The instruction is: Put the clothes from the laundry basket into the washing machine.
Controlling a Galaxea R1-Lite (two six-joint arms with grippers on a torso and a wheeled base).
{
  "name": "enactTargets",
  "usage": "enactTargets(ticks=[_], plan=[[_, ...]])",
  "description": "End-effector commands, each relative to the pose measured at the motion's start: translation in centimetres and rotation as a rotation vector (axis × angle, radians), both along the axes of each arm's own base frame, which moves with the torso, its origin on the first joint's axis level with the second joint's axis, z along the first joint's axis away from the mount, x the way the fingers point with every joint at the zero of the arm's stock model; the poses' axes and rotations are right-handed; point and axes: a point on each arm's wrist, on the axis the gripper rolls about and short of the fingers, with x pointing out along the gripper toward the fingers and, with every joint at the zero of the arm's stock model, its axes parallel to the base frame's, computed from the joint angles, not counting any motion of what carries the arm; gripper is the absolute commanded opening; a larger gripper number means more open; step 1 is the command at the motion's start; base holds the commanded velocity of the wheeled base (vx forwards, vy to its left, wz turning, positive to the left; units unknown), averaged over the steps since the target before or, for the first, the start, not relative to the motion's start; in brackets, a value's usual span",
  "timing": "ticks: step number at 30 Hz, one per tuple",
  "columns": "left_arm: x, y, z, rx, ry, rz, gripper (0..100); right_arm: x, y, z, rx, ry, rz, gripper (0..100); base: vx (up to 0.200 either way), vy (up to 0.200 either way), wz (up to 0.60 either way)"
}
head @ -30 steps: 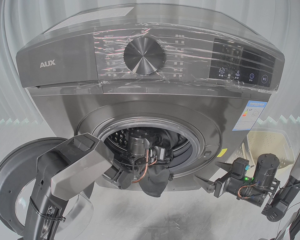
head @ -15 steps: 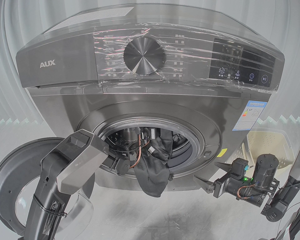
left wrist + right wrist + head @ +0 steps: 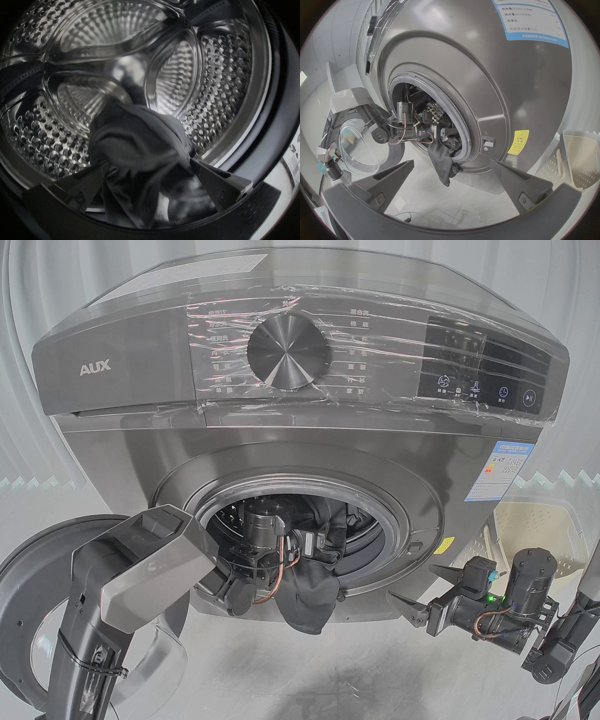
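A dark garment (image 3: 309,602) hangs over the lower rim of the washing machine (image 3: 125,452) opening, part inside the drum and part dangling outside. My left gripper (image 3: 148,165) is inside the opening, open, with the garment (image 3: 137,147) bunched between its spread fingers. The perforated drum (image 3: 218,81) lies behind the cloth. My right gripper (image 3: 417,590) hangs open and holds nothing, low at the right of the machine's front, beside the cream laundry basket (image 3: 544,534). From the right wrist view the garment (image 3: 440,162) droops below the door seal.
The round glass door (image 3: 31,590) stands swung open at the left, behind my left arm. The laundry basket (image 3: 581,156) sits on the floor to the right of the machine. Bare pale floor (image 3: 350,671) lies in front.
Half a second ago my left gripper was closed, with the garment hanging over the rim. It has opened and the cloth still hangs there. The right arm has kept still.
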Motion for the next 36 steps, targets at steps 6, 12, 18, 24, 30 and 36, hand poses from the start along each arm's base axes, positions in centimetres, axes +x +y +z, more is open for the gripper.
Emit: enactTargets(ticks=[6,12,18,24,30,36], plan=[[-3.0,-0.1,-2.0,0.067,0.102,-0.105,100,-0.1,0.2,0.0,-0.001,0.001,0.01,100,0.0,0.0,0.0],[-1.7,0.2,-3.6,0.072,0.103,-0.083,0,-0.1,0.2,0.0,0.0,0.0,0.008,100,0.0,0.0,0.0],[-1.4,0.1,-4.0,0.075,0.1,-0.083,0,-0.1,0.2,0.0,0.0,0.0,0.01,100,0.0,0.0,0.0],[1.9,0.2,-2.3,0.016,-0.014,0.046,0,-0.1,0.2,0.0,-0.001,0.001,0.01,100,0.0,0.0,0.0],[4.6,0.4,0.9,-0.071,-0.147,0.099,0,-0.1,0.2,0.0,-0.001,0.001,0.01,100,0.0,0.0,0.0],[4.9,0.8,1.3,-0.081,-0.165,0.11,0,-0.1,0.2,-0.1,-0.002,0.003,0.011,100,0.0,0.0,0.0]])
